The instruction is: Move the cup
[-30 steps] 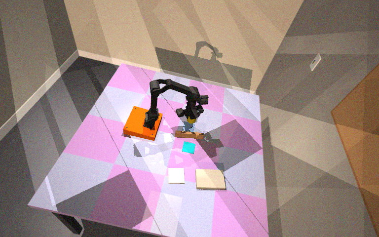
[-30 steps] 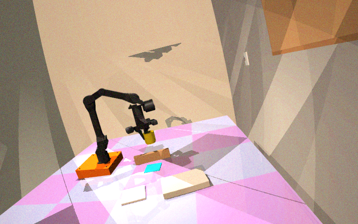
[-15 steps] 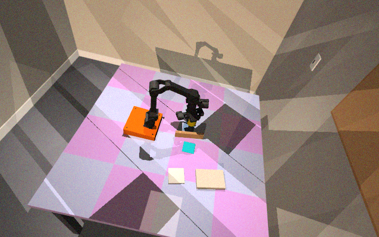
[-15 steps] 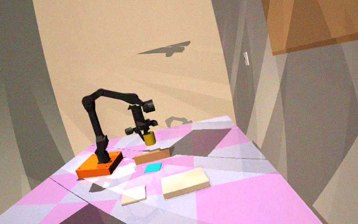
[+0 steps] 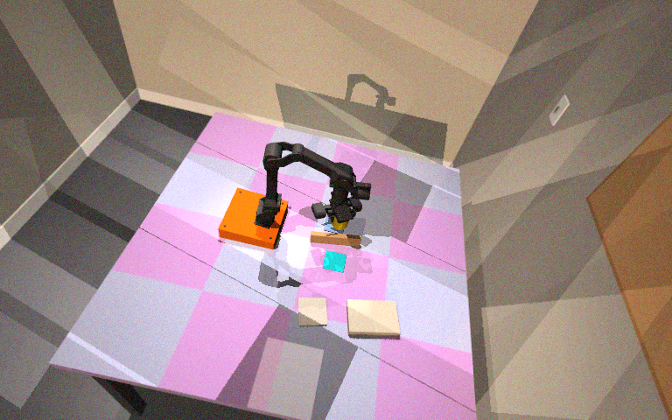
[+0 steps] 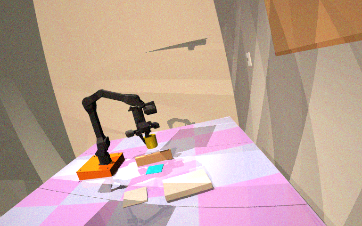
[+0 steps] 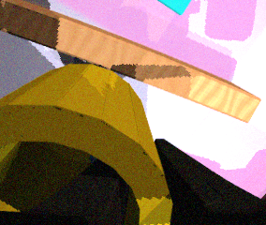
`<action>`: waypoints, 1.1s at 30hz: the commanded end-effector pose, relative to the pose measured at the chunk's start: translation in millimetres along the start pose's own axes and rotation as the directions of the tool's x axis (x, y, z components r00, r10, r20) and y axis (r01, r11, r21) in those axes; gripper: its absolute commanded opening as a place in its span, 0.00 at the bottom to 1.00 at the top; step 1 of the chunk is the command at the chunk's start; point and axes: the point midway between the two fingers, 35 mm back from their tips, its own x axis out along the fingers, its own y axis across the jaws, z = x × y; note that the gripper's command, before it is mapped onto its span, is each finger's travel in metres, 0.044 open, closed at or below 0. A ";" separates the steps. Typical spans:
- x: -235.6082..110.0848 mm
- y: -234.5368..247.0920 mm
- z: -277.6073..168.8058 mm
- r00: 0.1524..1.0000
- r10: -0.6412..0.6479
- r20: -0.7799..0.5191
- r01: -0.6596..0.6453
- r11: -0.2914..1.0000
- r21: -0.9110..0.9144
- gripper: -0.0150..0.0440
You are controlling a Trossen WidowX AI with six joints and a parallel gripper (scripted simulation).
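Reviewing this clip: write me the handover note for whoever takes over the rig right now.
Gripper: shut on the yellow cup, gripping its rim, cup upright and held in the air.
Cup hangs on the far side of the wooden bar; the cyan pad lies on the near side.
Marbles: not visible in any view; none seen spilled on the table.
Done: cup grasped and lifted.
Left: carry it over the bar, set it on the cyan pad, release.
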 end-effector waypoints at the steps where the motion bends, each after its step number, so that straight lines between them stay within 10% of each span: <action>1: -0.5 -2.5 5.6 1.000 0.001 -0.005 -0.001 1.000 -0.004 0.25; 33: -2.7 -25.1 63.3 1.000 -0.001 0.000 0.001 1.000 -0.004 0.25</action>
